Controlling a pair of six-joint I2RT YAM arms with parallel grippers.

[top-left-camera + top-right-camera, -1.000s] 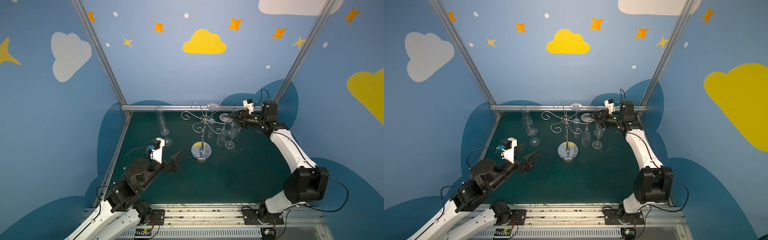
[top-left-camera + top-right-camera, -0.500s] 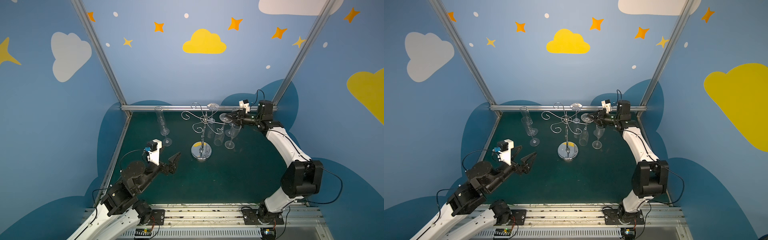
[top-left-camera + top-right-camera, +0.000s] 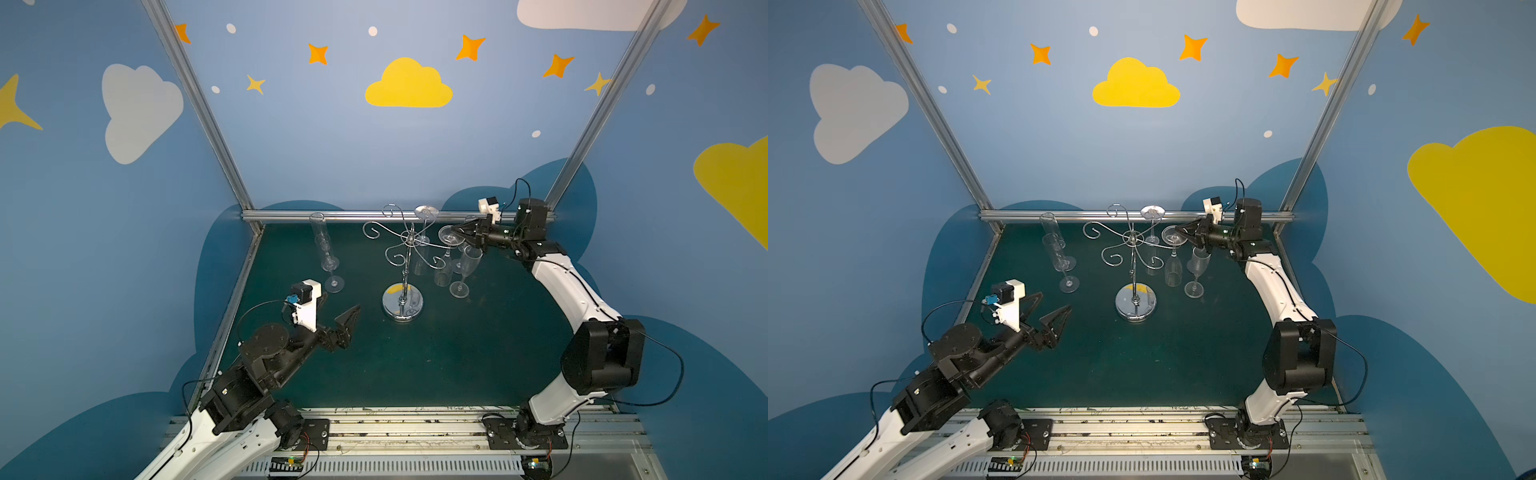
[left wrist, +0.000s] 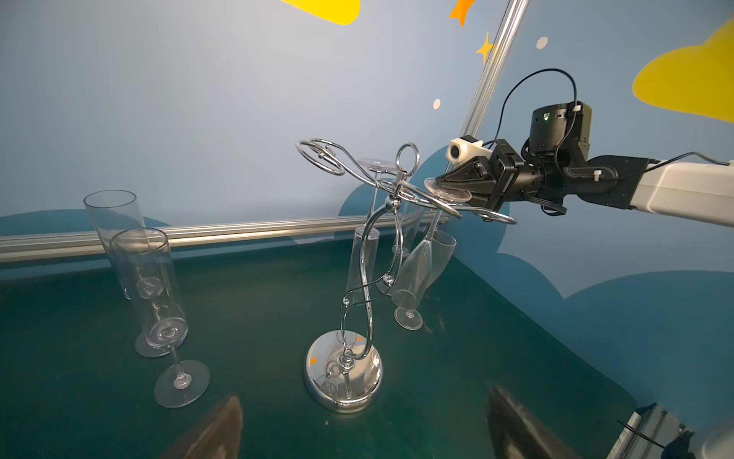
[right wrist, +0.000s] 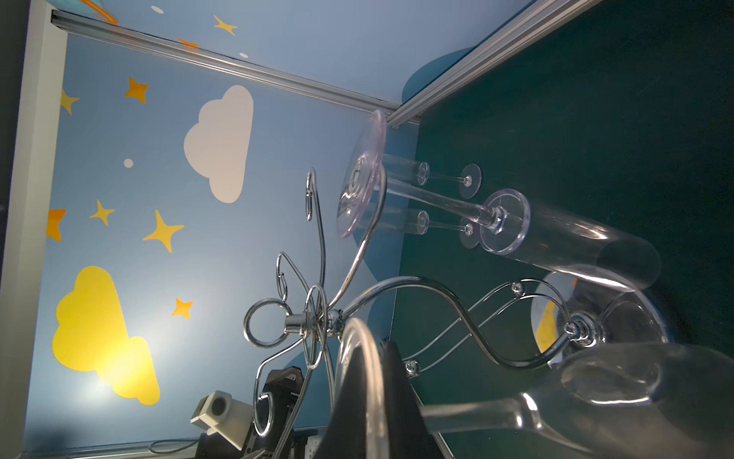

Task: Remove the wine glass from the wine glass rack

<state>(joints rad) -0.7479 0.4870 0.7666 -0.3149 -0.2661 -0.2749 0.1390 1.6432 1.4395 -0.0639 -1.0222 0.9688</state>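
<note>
My right tool is clamped on the foot of the wine glass, which hangs upside down from the wine glass rack. My left tool gapes wide, well apart, low over the tabletop.

Wine glass rack mid-table — glass pair left, another pair right.
</note>
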